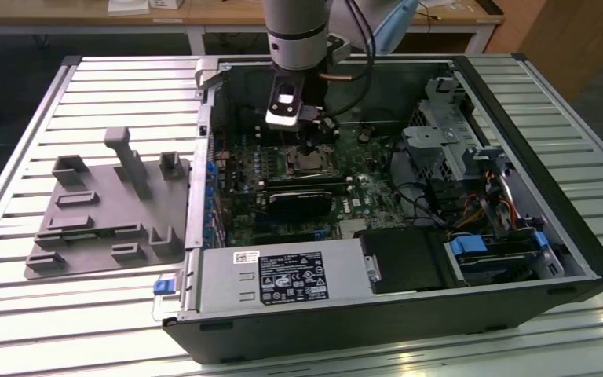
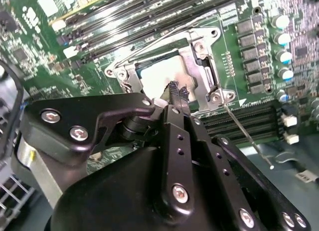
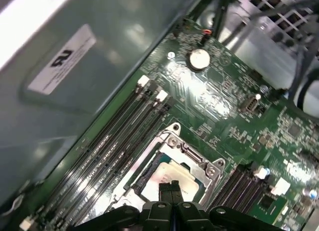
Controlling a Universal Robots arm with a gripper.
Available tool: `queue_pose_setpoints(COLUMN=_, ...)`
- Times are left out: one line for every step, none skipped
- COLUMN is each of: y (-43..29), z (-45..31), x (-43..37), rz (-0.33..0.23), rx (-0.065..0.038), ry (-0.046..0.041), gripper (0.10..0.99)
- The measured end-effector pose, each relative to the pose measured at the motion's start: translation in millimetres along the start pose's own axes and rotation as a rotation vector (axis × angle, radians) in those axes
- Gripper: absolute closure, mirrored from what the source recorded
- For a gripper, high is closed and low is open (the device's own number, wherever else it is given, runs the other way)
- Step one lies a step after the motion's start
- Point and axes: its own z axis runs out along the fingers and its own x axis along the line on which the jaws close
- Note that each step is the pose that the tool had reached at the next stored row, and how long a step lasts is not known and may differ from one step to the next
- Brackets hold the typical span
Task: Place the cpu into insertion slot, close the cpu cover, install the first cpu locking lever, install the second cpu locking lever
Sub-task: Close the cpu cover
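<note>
The cpu [image 2: 157,77], a grey-topped square chip, lies in the insertion slot [image 1: 307,162] on the green board. The silvery cpu cover [image 2: 202,59] lies flat around it, its window showing the chip; in the first wrist view the cpu [image 3: 175,175] sits inside the cover [image 3: 192,159]. My gripper [image 2: 178,91] hangs just over the chip's edge, its black fingertips [image 3: 165,188] pressed together with nothing between them. One thin locking lever [image 2: 246,135] sticks out free from the socket's corner. In the exterior view the gripper [image 1: 299,126] sits inside the open computer case, right above the socket.
Long black memory slots [image 2: 124,17] run beside the socket, and a row of capacitors [image 2: 281,39] stands on its other side. A black module [image 1: 301,200] and the power supply [image 1: 280,279] lie nearer the case front. A grey fixture plate [image 1: 103,212] rests on the table at the exterior view's left.
</note>
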Motion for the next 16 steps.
queue_pose_setpoints(y=0.0, z=0.0, x=0.0, rz=-0.019, rx=-0.001, ry=0.0000, gripper=0.984)
queue_pose_setpoints(y=0.0, z=0.0, x=0.0, rz=-0.036, rx=-0.002, ry=0.0002, gripper=0.984)
queue_pose_setpoints(y=-0.1, z=0.0, x=0.0, rz=-0.054, rx=-0.003, ry=0.0003, gripper=0.984)
queue_pose_setpoints(y=-0.1, z=0.0, x=0.0, rz=-0.071, rx=-0.004, ry=0.0005, gripper=0.984)
queue_pose_setpoints(y=-0.1, z=0.0, x=0.1, rz=-0.089, rx=-0.005, ry=0.0009, gripper=0.984)
queue_pose_setpoints(y=-0.1, z=0.1, x=0.1, rz=-0.106, rx=-0.006, ry=0.0012, gripper=0.984)
queue_pose_setpoints(y=-0.1, z=0.1, x=0.1, rz=-0.124, rx=-0.007, ry=0.0015, gripper=0.984)
queue_pose_setpoints(y=-0.1, z=0.1, x=0.1, rz=-0.142, rx=-0.008, ry=0.0018, gripper=0.984)
queue_pose_setpoints(y=-0.1, z=0.1, x=0.1, rz=-0.159, rx=-0.009, ry=0.0020, gripper=0.984)
queue_pose_setpoints(y=-0.1, z=0.2, x=0.1, rz=-0.177, rx=-0.010, ry=0.0022, gripper=0.984)
queue_pose_setpoints(y=-0.1, z=0.2, x=0.1, rz=-0.195, rx=-0.010, ry=0.0022, gripper=0.984)
queue_pose_setpoints(y=-0.1, z=0.2, x=0.1, rz=-0.212, rx=-0.011, ry=0.0022, gripper=0.984)
queue_pose_setpoints(y=-0.2, z=0.2, x=0.1, rz=-0.229, rx=-0.012, ry=0.0022, gripper=0.984)
queue_pose_setpoints(y=-0.2, z=0.2, x=0.2, rz=-0.247, rx=-0.013, ry=0.0025, gripper=0.984)
queue_pose_setpoints(y=-0.2, z=0.2, x=0.2, rz=-0.265, rx=-0.014, ry=0.0027, gripper=0.984)
queue_pose_setpoints(y=-0.2, z=0.3, x=0.2, rz=-0.282, rx=-0.015, ry=0.0030, gripper=0.984)
